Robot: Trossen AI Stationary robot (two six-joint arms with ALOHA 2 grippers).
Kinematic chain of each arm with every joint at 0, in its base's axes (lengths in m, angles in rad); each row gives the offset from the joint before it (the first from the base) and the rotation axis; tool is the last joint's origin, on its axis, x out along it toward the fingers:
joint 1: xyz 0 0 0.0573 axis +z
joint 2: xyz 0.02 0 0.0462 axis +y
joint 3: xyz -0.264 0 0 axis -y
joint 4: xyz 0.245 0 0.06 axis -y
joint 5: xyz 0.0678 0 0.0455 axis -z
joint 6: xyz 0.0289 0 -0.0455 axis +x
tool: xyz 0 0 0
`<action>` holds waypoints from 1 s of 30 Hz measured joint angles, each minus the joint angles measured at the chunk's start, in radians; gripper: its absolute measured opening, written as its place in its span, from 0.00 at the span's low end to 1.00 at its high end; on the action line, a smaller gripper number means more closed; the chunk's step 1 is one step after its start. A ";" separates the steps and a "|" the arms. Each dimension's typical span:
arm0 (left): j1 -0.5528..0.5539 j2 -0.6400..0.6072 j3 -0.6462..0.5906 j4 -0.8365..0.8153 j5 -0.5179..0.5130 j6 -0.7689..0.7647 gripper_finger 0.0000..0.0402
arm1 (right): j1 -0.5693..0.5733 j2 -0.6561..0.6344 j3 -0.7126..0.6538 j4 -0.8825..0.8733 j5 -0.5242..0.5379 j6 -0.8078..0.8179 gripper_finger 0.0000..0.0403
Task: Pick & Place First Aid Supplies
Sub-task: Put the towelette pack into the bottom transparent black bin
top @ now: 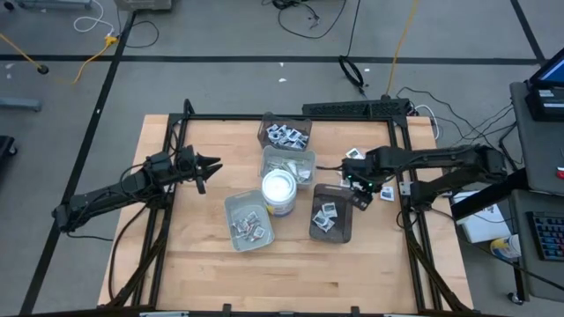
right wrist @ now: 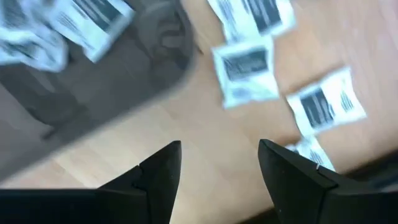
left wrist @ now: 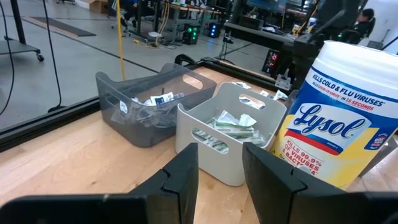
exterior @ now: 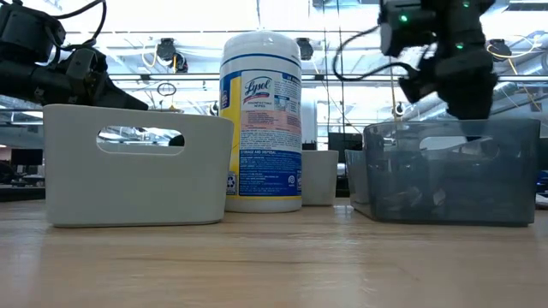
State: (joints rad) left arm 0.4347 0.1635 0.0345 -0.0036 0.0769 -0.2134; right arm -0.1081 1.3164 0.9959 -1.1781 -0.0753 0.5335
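Note:
Small white square packets with dark print (right wrist: pixel 245 71) lie loose on the wood at the table's right side, and more of them (top: pixel 355 155) show in the high view. My right gripper (right wrist: pixel 217 152) hangs open over bare wood, pointing down, between these packets and the near dark tray (top: pixel 331 213), which holds a few packets (right wrist: pixel 81 22). My left gripper (left wrist: pixel 221 152) waits open at the table's left (top: pixel 210 167), pointing level at the trays. The far dark tray (left wrist: pixel 146 109) holds white packets; the white tray (left wrist: pixel 227 134) holds pale green strips.
A round white Lysol tub (top: pixel 279 191) stands upright among the trays at mid-table. A grey tray (top: pixel 249 220) with packets sits at its near left. A black frame (top: pixel 176 132) borders the table. Bare wood lies along the near edge.

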 joint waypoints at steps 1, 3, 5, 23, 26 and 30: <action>0.000 0.000 0.000 0.000 0.000 0.000 0.32 | -0.008 -0.018 -0.017 -0.009 0.000 -0.002 0.52; 0.000 0.000 0.000 0.000 0.000 0.000 0.32 | -0.026 -0.053 -0.048 -0.024 -0.001 -0.011 0.52; 0.000 0.000 0.000 0.000 0.000 0.000 0.32 | -0.046 -0.088 -0.079 -0.038 -0.002 -0.038 0.52; 0.000 0.000 0.000 0.000 0.000 0.000 0.32 | -0.299 -0.255 -0.273 -0.070 -0.002 -0.211 0.52; 0.000 0.000 0.000 0.000 0.000 0.000 0.32 | -0.312 -0.249 -0.273 -0.068 0.001 -0.217 0.52; 0.000 0.000 0.000 0.000 0.000 0.000 0.32 | -0.319 -0.210 -0.273 -0.057 0.029 -0.226 0.52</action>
State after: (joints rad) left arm 0.4347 0.1635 0.0349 -0.0036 0.0769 -0.2135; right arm -0.4271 1.1066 0.7227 -1.2353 -0.0461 0.3078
